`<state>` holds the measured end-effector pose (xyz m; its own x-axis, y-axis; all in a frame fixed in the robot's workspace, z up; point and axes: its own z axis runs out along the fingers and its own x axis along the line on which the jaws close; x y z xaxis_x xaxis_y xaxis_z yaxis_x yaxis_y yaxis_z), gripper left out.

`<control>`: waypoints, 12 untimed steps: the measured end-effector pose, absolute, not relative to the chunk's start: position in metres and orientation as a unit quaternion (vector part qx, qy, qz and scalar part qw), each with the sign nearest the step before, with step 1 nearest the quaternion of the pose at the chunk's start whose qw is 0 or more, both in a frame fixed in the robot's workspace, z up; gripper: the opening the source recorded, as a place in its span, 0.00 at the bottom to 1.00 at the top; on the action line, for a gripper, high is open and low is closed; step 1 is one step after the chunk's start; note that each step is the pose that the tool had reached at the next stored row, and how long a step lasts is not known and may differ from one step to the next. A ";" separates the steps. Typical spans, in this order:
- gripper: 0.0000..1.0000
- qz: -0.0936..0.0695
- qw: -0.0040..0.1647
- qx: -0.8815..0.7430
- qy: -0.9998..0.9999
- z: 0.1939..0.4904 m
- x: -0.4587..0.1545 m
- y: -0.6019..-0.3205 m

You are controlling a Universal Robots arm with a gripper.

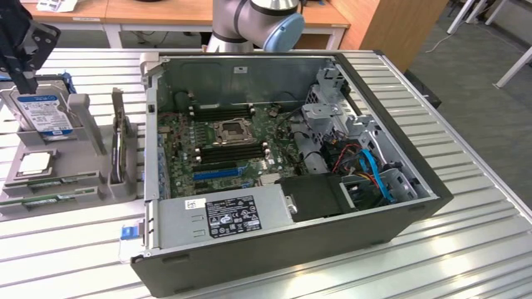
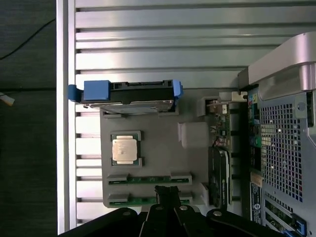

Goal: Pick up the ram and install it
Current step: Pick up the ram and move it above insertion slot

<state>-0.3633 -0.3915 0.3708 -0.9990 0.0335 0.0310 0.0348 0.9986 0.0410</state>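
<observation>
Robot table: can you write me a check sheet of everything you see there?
Surface: ribbed silver metal table.
Job's things: two thin green ram sticks lying in a grey plastic holder, beside an open black computer case.
Clutter: boxy silver hard drive with blue-white label and square silver processor chip, both in the holder.
Grippers: black gripper shut, holding nothing, over the ram sticks.
Cables: blue and orange cables inside the case.
Surroundings: wooden desks, grey floor.

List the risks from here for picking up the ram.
1. The fingers are shut above the ram; lowered like that, they might press on it instead of straddling it.
2. A second stick lies right beside it in the gray holder, so a grip could catch the wrong one or both.
</observation>
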 end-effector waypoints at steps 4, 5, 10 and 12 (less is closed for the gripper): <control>0.10 -0.020 0.016 0.012 -1.000 0.371 -0.363 -0.391; 0.10 -0.020 0.016 0.019 -0.999 0.371 -0.363 -0.391; 0.10 -0.020 0.017 0.052 -0.998 0.371 -0.363 -0.391; 0.10 -0.019 0.017 0.065 -0.998 0.371 -0.363 -0.391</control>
<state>-0.3634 -0.3915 0.3708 -0.9910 -0.1302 0.0311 -0.1289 0.9908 0.0410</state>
